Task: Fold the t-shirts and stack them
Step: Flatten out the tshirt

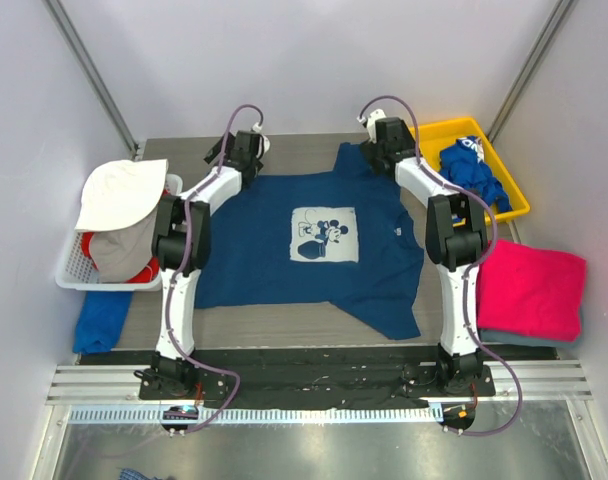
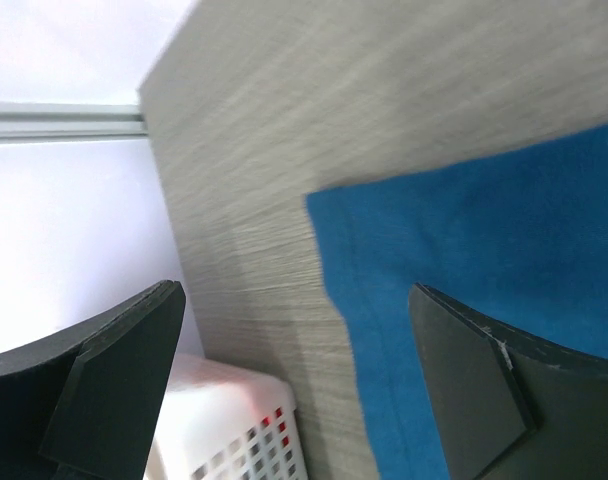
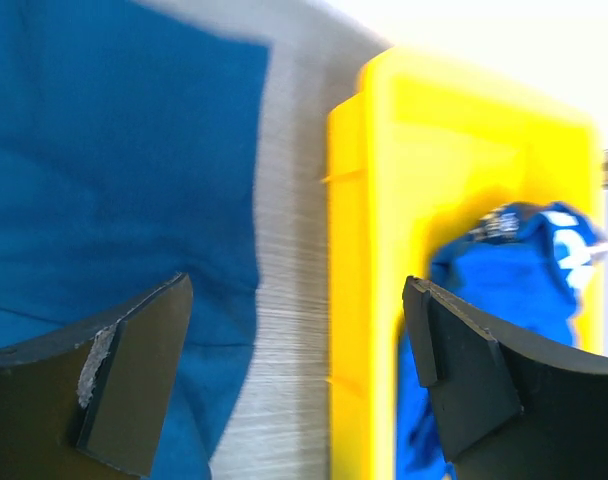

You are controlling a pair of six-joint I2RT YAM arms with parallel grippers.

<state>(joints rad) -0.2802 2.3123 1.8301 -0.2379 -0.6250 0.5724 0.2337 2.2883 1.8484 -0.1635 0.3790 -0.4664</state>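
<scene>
The navy t-shirt [image 1: 324, 240] with the white mouse print lies spread flat in the middle of the table. A magenta-pink t-shirt [image 1: 532, 290] sits folded at the right. The royal-blue t-shirt [image 1: 474, 175] is crumpled in a yellow tray [image 1: 514, 190]. My left gripper [image 1: 246, 150] hovers open over the far left corner of the navy shirt [image 2: 484, 280], holding nothing. My right gripper [image 1: 379, 135] hangs open above the navy shirt's [image 3: 104, 170] far right edge, next to the tray [image 3: 384, 250], nothing between its fingers [image 3: 134, 380]. The royal-blue tee [image 3: 524, 270] shows in that tray.
A white basket [image 1: 69, 270] stands at the left edge with a white cloth [image 1: 119, 195] draped over it, and its corner [image 2: 234, 420] shows under my left gripper. A blue cloth [image 1: 102, 318] lies in front of the basket. Walls close in on the left, right and back.
</scene>
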